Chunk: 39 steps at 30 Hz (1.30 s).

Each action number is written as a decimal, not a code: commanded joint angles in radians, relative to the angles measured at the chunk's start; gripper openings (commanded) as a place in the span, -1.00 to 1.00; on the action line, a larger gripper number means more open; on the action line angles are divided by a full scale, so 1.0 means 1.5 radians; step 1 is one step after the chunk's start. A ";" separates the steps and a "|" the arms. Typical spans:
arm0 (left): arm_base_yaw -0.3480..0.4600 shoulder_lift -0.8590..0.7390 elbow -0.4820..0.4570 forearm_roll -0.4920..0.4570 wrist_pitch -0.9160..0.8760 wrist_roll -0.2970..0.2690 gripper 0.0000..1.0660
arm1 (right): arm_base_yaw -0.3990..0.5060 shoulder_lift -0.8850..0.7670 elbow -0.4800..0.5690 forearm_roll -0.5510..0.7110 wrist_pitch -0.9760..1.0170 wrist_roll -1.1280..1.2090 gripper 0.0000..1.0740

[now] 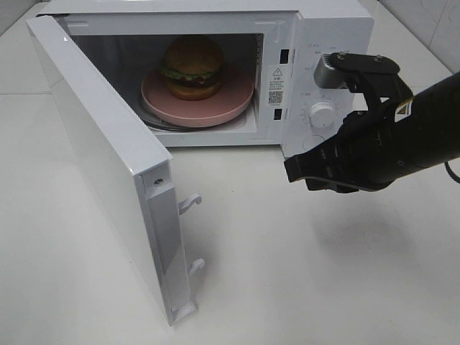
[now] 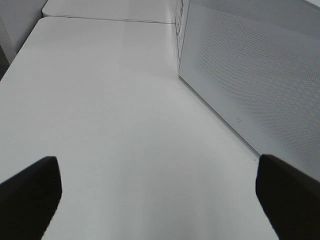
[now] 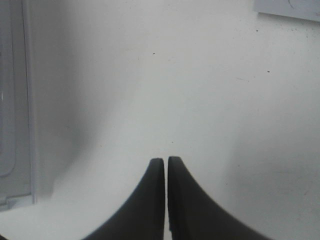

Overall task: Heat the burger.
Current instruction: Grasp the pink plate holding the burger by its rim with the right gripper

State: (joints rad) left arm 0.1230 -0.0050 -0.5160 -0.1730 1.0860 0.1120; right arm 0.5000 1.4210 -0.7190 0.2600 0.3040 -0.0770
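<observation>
– Burger (image 1: 192,68): where is it, as seen from the room?
– Inside the microwave (image 1: 327,29), upright on a pink plate (image 1: 215,116) that lies in the cavity. The glossy bun is on top, with the lettuce edge and the dark patty below it.
– And the door (image 1: 93,144)?
– Swung fully open towards the left of the high view. Two white latch hooks (image 1: 191,204) show on its free edge. Its lower edge stands over the white table (image 1: 287,273).
– State of the right gripper (image 3: 166,162)?
– Closed: the two black fingers lie side by side with only a hairline between them, and they hold nothing. In the high view the arm hangs in front of the control panel, with the tip pointing left, just below the white dial (image 1: 323,113). I cannot tell whether it touches the panel.
– State of the left gripper (image 2: 160,195)?
– Spread wide, with one dark finger at each edge of its wrist view and only bare table between them. The door's dotted outer face stands beside it. The high view does not show this arm.
</observation>
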 commanded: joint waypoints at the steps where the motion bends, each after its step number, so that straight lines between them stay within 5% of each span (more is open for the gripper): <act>1: 0.001 -0.011 -0.001 -0.004 -0.009 -0.002 0.84 | 0.003 -0.009 -0.038 -0.055 0.071 -0.103 -0.93; 15: 0.001 -0.011 -0.001 -0.004 -0.009 -0.002 0.84 | 0.003 -0.008 -0.105 -0.191 0.198 -0.428 -0.88; 22: 0.001 -0.011 -0.001 -0.004 -0.009 -0.002 0.84 | 0.003 -0.008 -0.111 -0.339 0.249 -0.470 -0.84; 32: 0.001 -0.011 -0.001 -0.004 -0.009 -0.002 0.84 | 0.003 -0.008 -0.111 -0.435 0.286 -0.467 -0.77; 37: 0.001 -0.011 -0.001 -0.004 -0.009 -0.002 0.84 | 0.003 -0.008 -0.111 -0.455 0.279 -0.435 -0.51; 39: 0.001 -0.011 -0.001 -0.004 -0.009 -0.002 0.84 | 0.003 -0.008 -0.111 -0.457 0.273 -0.412 -0.19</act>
State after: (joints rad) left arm 0.1230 -0.0050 -0.5160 -0.1730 1.0860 0.1120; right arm 0.5000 1.4150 -0.8750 -0.4120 0.7240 -0.7290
